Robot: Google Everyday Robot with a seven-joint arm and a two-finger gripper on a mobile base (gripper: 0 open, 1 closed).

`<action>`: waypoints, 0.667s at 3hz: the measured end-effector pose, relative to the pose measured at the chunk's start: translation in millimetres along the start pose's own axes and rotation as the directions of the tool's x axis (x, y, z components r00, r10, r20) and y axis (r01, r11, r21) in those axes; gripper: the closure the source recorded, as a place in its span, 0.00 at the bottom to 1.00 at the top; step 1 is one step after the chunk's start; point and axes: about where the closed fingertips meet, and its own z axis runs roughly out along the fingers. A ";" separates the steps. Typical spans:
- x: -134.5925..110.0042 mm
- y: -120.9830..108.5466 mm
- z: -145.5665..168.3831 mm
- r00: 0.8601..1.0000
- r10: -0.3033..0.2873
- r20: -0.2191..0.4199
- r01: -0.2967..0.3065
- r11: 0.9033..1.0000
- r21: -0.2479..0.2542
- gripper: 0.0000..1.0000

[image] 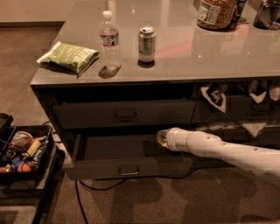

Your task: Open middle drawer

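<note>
The middle drawer (127,168) is a wide dark grey drawer with a small centre pull handle (129,170). It stands pulled out toward me, below a shut drawer (124,114) with the same handle. Its inside (122,146) looks dark and bare. My white arm (218,148) reaches in from the right. My gripper (162,138) is at the arm's tip, above the open drawer's right rear corner, apart from the handle. It holds nothing that I can see.
On the countertop (175,61) stand a green chip bag (70,56), a water bottle (109,39), a soda can (146,43) and a jar (216,13). A black cart of clutter (24,153) is at the left. A cable (87,186) runs under the drawer. More shelves with packets (245,109) are at the right.
</note>
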 end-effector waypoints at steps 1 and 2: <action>23.6 7.8 11.9 0.999 0.010 0.051 -0.010 1.000 -0.009 1.00; 28.4 7.8 21.4 0.985 0.039 0.171 -0.038 0.999 -0.014 1.00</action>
